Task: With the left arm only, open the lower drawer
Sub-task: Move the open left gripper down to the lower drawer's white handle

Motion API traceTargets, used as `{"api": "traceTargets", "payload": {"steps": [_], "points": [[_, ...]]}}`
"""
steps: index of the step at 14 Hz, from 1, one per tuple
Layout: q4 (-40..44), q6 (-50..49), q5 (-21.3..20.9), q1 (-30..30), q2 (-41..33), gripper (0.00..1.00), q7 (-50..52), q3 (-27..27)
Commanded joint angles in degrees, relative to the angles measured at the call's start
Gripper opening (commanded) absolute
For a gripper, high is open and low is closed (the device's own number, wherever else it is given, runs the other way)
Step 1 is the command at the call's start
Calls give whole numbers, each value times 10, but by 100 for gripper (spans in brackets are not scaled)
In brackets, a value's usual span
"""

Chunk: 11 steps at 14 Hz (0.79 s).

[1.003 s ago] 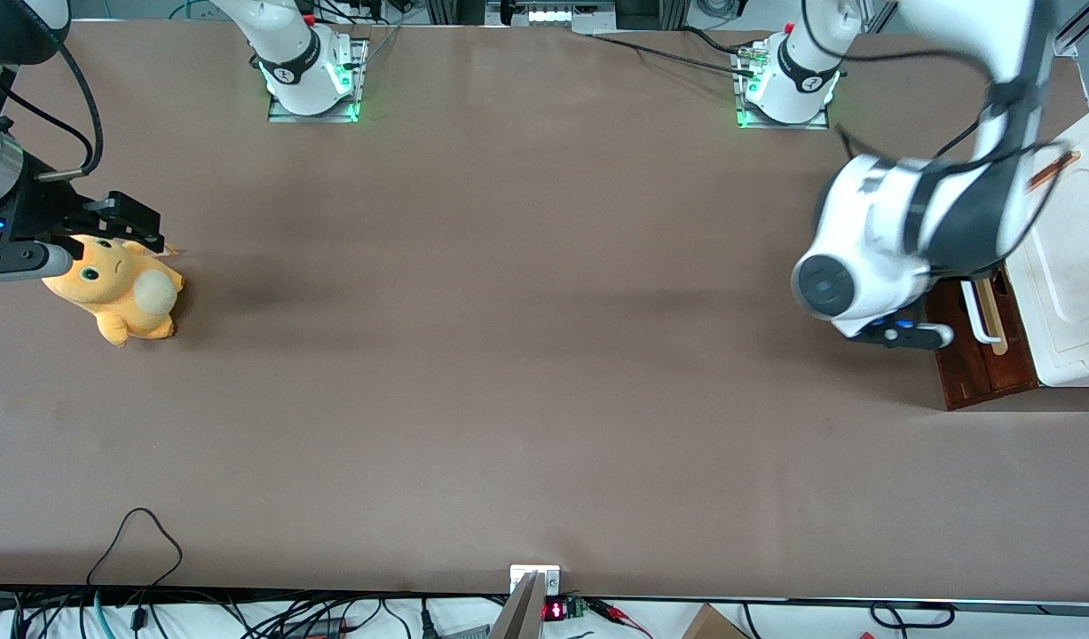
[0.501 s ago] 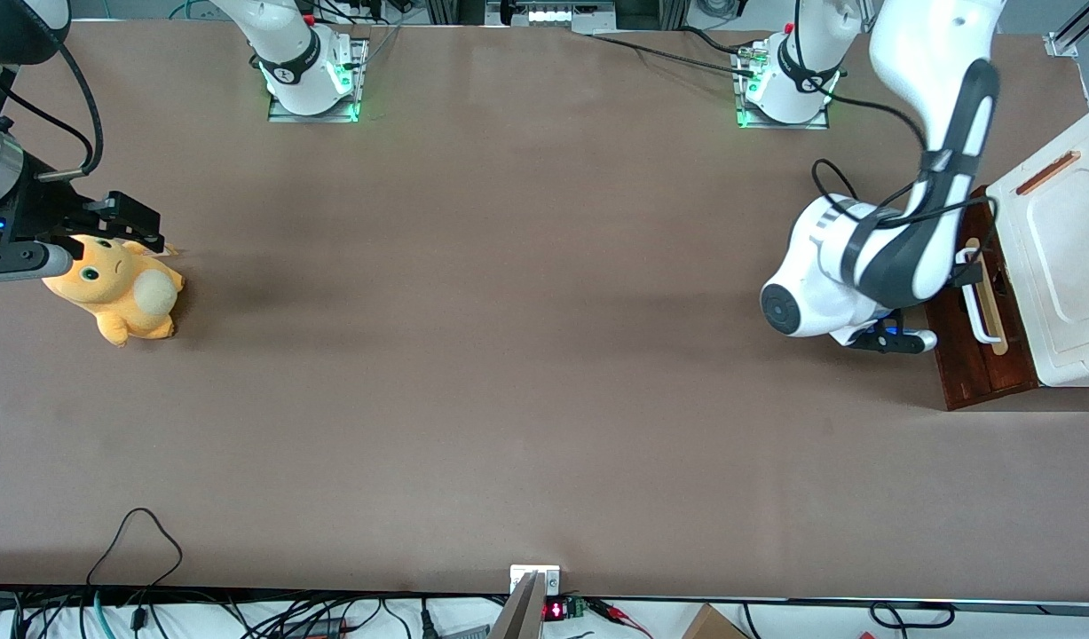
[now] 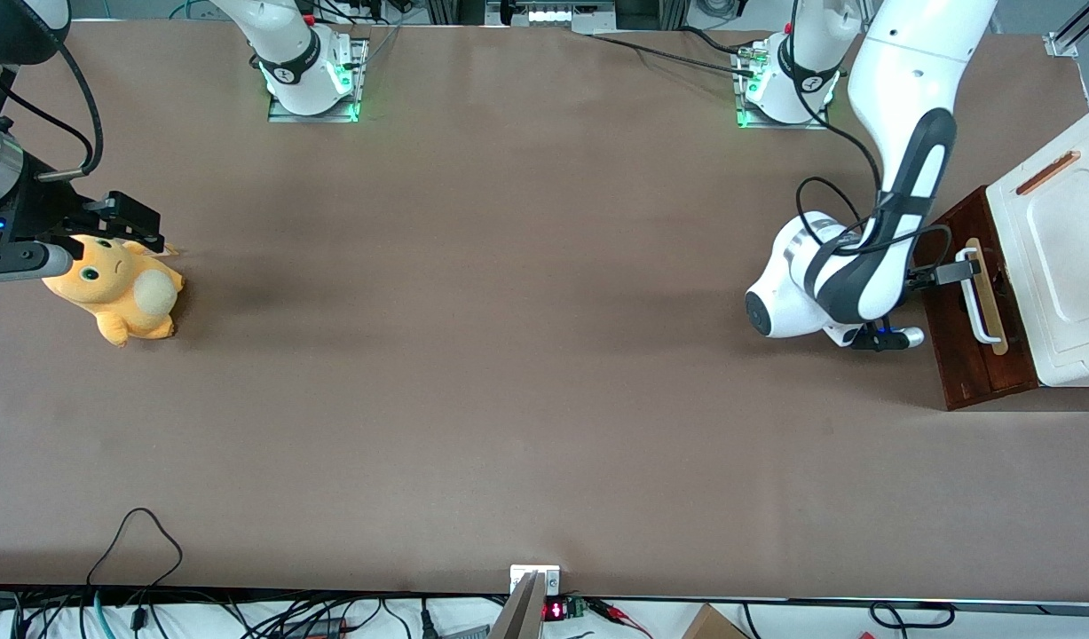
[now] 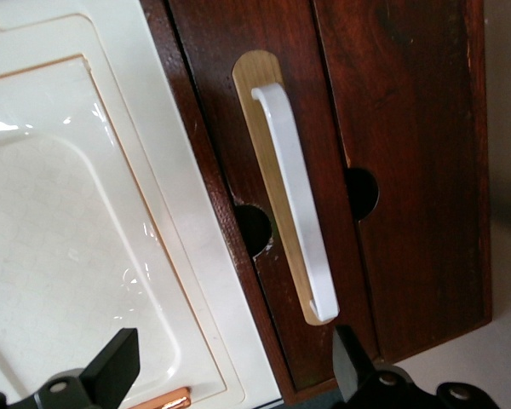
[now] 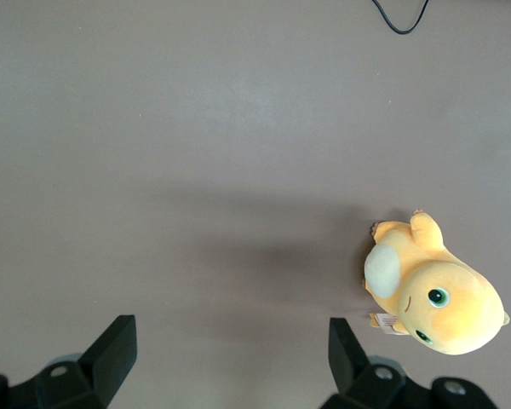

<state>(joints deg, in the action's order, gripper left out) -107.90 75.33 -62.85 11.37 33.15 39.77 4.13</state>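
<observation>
Your left arm [image 3: 899, 124] poised at working arm's end of table. Gripper [image 4: 230, 375] fingers spread wide, empty, above white loop handle [image 4: 296, 204] of upper drawer. Handle's long axis runs crosswise to finger gap; no contact yet.

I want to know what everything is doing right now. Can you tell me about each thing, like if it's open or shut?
Lower drawer: shut, not pulled out yet.
White handle: free, nothing holds it.
Gripper: open, above the drawer front, near the handle's end.
White box: lid shut, beside the drawer.
Stuffed toy: lying on the table, toward the parked arm's end.
</observation>
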Motion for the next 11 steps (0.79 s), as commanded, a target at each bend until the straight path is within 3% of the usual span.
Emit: {"api": "traceTargets", "payload": {"steps": [1, 4, 11], "points": [[7, -14, -22, 4, 35, 100, 18, -1], [7, -13, -44, 2, 74, 100, 43, -3], [4, -20, -68, 0, 75, 100, 35, -8]]}}
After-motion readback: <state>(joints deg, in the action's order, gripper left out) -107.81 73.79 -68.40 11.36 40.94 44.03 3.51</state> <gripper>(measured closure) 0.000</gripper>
